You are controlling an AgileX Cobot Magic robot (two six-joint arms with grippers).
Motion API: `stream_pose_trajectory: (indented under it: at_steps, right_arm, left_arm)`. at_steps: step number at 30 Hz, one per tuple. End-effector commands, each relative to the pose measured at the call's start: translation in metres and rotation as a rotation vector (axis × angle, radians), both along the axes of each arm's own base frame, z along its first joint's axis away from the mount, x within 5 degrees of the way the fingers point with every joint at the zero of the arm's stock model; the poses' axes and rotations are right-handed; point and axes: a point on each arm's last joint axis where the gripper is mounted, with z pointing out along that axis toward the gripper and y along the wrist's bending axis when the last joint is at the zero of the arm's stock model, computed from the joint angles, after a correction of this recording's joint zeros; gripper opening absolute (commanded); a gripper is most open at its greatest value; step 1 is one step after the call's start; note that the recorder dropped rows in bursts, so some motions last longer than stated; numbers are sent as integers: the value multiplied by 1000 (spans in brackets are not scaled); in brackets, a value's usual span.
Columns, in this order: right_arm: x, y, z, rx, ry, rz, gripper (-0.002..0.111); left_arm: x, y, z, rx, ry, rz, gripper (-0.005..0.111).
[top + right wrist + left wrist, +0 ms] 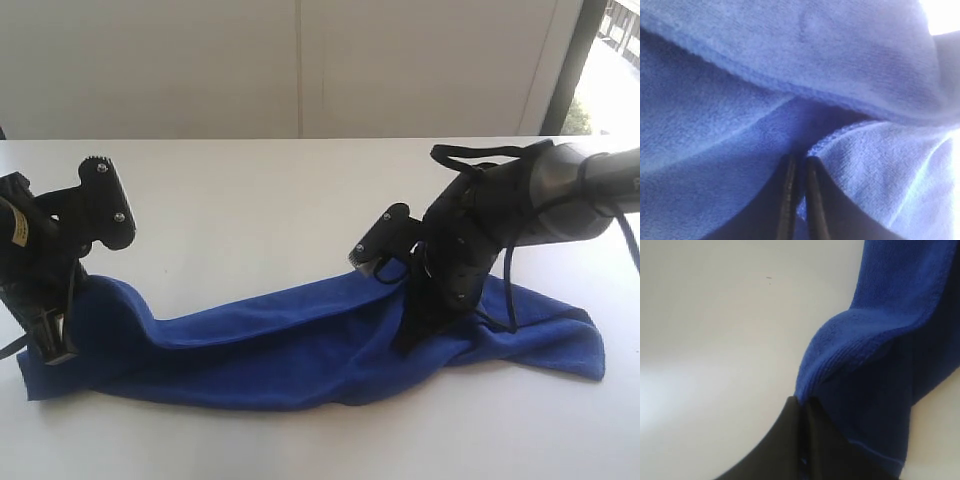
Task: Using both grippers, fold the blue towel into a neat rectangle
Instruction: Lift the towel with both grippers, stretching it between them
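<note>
**Both grippers pinching the blue towel on the white table**

Exterior view: the blue towel (280, 350) is lying as a long rumpled band across the white table (250, 200). Its left end is meeting the left gripper (52, 335), and its right part is bunching around the right gripper (412, 335). Arm and cloth are hiding both sets of fingertips here.

Left wrist view: the jaws are pressing together on a towel edge, with a sliver of blue showing between them.

Right wrist view: the jaws are sitting almost closed on a fold, and blurred cloth is filling the frame.
</note>
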Motion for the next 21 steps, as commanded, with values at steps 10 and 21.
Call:
stream_pose_trajectory:
  at_steps: [10,21]
  right_arm:
    - [-4,-21,52,-126,-144,-50,0]
    - [-62,-60,170,-221,-362,-189,0]
  left_arm:
    - [1,2,5,9,-15,4,0]
    - [-18,15,82,-47,-230,27,0]
